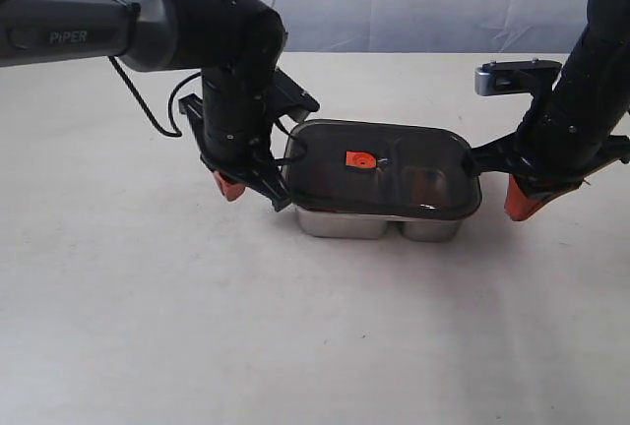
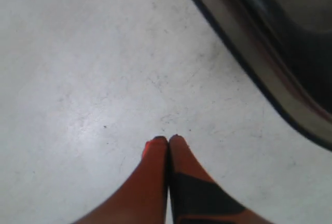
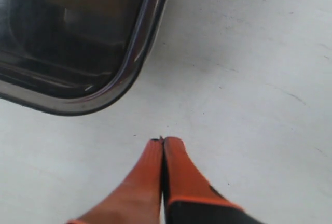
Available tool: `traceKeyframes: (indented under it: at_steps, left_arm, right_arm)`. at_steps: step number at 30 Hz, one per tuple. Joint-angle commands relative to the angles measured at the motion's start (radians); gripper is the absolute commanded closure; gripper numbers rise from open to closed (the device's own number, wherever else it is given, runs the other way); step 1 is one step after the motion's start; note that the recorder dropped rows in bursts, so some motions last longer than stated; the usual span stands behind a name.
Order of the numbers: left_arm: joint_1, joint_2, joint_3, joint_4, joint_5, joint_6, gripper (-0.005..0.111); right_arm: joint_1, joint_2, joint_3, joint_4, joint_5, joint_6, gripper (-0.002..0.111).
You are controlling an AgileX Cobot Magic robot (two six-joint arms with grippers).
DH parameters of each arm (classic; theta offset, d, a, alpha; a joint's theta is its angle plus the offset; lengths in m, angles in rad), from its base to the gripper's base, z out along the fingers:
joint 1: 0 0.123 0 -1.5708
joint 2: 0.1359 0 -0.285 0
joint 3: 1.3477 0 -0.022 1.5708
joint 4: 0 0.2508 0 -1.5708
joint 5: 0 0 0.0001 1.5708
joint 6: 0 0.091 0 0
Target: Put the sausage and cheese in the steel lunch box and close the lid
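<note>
Smoky dark plastic covers the middle of the scene: the lid sits on top of the steel lunch box, whose shiny wall shows below it along the near side. We see the orange-red valve at the lid's centre, facing up. The box lies on the pale surface with its long axis running left to right in the exterior view, one short end towards each arm. The left claw hangs just beside the left end, and the right claw just beside the right end. In both wrist views the orange fingertips are pressed together over bare surface, gripping nothing, with a rounded lid corner close by. What lies under the lid is too dim for us to name, though it looks seated level.
</note>
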Motion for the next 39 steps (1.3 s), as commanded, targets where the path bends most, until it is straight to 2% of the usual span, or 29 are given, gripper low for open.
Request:
traceKeyframes:
  at_steps: [1, 4, 10, 13, 39]
  left_arm:
    - [0.006, 0.019, -0.029, -0.025, 0.034, 0.01, 0.107]
    - [0.006, 0.063, -0.053, -0.072, 0.066, 0.033, 0.107]
    - [0.006, 0.066, -0.076, -0.088, 0.056, 0.036, 0.107]
    - [0.006, 0.066, -0.093, -0.149, 0.05, 0.081, 0.107]
    - [0.004, 0.066, -0.134, -0.258, 0.037, 0.132, 0.107]
  right_arm:
    - [-0.005, 0.0, -0.007, 0.001, -0.002, -0.006, 0.109]
    - [-0.005, 0.0, -0.007, 0.001, -0.003, -0.008, 0.109]
    - [-0.005, 0.0, -0.007, -0.003, -0.015, -0.008, 0.109]
    - [-0.005, 0.0, -0.007, -0.003, -0.022, -0.008, 0.109]
    - [-0.005, 0.0, -0.007, -0.003, -0.04, -0.008, 0.109]
